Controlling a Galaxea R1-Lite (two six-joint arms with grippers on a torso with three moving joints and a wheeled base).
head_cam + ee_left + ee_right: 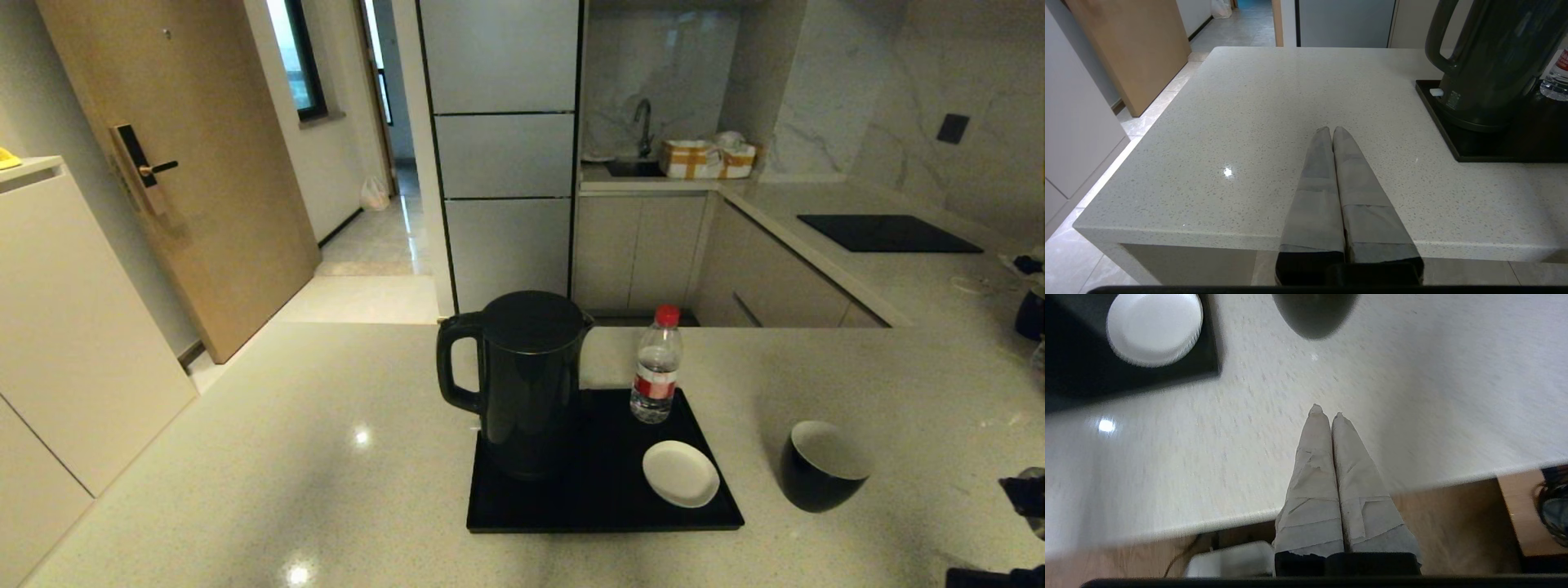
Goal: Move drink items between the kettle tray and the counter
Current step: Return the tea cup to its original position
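A tall black kettle (pixel 526 380) stands on the left of the black kettle tray (pixel 604 510). Behind a small white saucer (pixel 680 473), a clear bottle with a red cap (pixel 656 376) stands on the tray's far right. A round black cup with a white inside (pixel 823 465) sits on the counter (pixel 286 457) to the right of the tray. My left gripper (pixel 1332 130) is shut and empty, hovering over the counter left of the kettle (pixel 1498 61). My right gripper (pixel 1326 412) is shut and empty above the counter's near edge, short of the cup (pixel 1314 314) and the saucer (pixel 1154 328).
A black cooktop panel (pixel 886 233) lies on the far right worktop. A sink with boxes (pixel 706 158) is at the back. Dark items (pixel 1030 310) sit at the right edge. The counter drops off to the floor on the left, beside a wooden door (pixel 180 163).
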